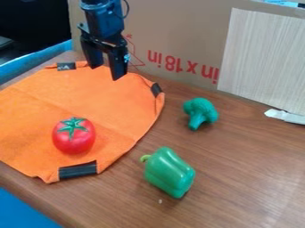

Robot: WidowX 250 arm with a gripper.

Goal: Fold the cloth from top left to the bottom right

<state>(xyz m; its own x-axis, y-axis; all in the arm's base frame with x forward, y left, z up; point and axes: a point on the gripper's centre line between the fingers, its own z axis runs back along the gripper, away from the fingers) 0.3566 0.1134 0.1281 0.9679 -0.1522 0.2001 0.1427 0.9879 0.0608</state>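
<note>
We have the gripper (106, 72) above the far edge of the orange cloth (107, 107), pointing down. Fingers spread well apart, nothing between them. We can't tell if the tips touch the fabric. Cloth lies spread out on the wood table (238, 178), left side of the scene; most of it is on the near side of the gripper and runs out of view at left. Dark patches on its far, right and near edges; we see some creases.

Obstruction: red tomato (74, 138) with a green top sits on the cloth, in its near part. Off the cloth, we've got a green pepper (170, 172) lying just beyond its near right edge, and green broccoli (200, 112) farther back, right of the cloth. Cardboard (179, 26) stands close behind the gripper, with a pale wood-grain panel (262, 58) in front of it at far right.
</note>
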